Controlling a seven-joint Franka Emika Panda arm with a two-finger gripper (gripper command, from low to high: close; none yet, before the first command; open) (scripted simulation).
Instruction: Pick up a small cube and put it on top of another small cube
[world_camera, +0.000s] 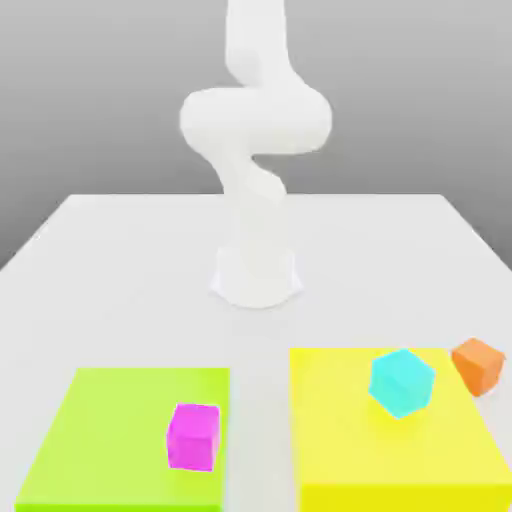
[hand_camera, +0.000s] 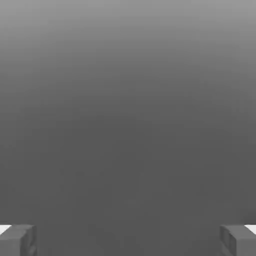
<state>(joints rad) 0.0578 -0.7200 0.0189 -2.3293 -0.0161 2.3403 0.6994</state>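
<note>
End effector (hand_camera: 128, 240) spread wide — magenta cube (world_camera: 193, 436), cyan cube (world_camera: 401, 382) apart.

Cube (world_camera: 402, 382) on slab (world_camera: 330, 470) (right)

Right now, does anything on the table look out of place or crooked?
Mostly tidy. The cyan cube on the yellow pad appears turned at an angle but flat. The orange cube sits off the pad on the table. The magenta cube rests squarely on the green pad.
</note>
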